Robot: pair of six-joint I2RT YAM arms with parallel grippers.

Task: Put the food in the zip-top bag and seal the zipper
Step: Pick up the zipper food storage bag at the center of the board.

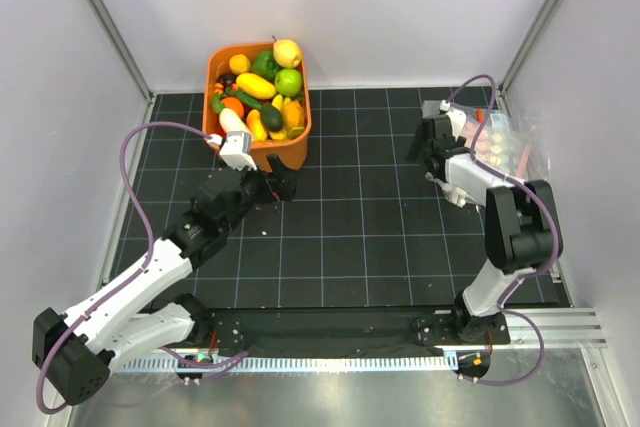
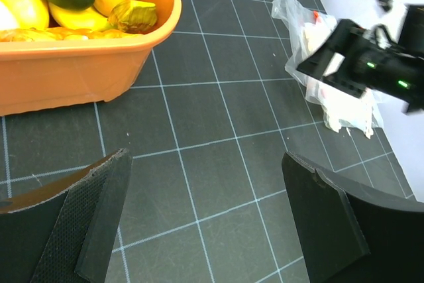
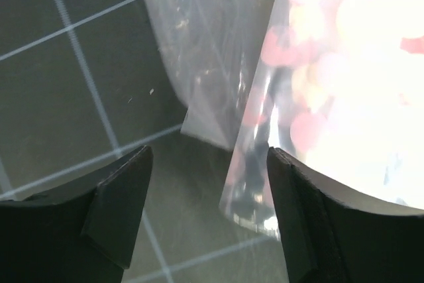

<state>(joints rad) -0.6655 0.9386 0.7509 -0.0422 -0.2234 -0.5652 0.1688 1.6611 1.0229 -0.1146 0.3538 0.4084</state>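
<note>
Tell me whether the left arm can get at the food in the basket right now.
Probably yes. The left gripper, fingers open, is just in front of the basket with bare mat between them, and the food is heaped uncovered to the rim. It would need to reach over the near wall.

A black table (image 1: 360, 237) marked with a white grid carries an orange basket (image 1: 290, 150) at far left-centre. At far right, a plain clear pouch (image 3: 199, 44) lies touching pink-dotted packs (image 1: 505, 147).
</note>
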